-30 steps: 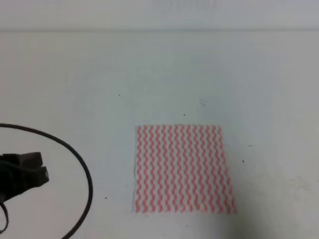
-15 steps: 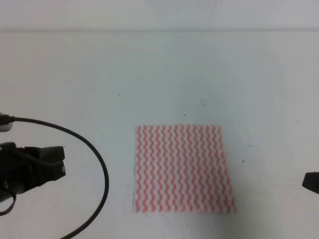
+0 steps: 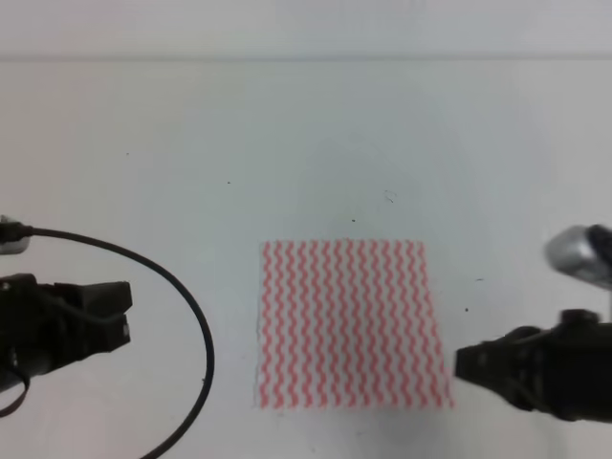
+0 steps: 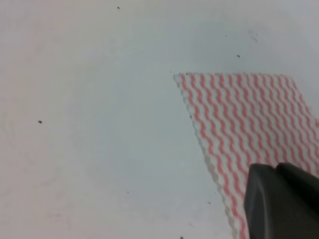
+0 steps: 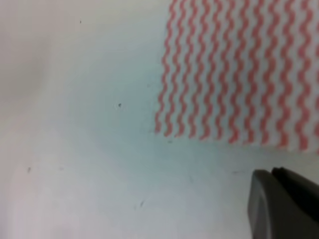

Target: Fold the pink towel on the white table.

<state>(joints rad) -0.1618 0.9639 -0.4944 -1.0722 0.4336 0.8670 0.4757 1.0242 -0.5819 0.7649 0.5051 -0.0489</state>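
The pink towel (image 3: 351,324) lies flat and unfolded on the white worktop (image 3: 287,143), a little right of centre and toward the near edge, its wavy stripes running front to back. The right gripper (image 3: 466,363) sits just beside the towel's near right corner, apart from it. The left gripper (image 3: 122,312) hangs well to the towel's left, a black cable (image 3: 182,296) looping around it. Whether either pair of fingers is spread or pressed together cannot be told.
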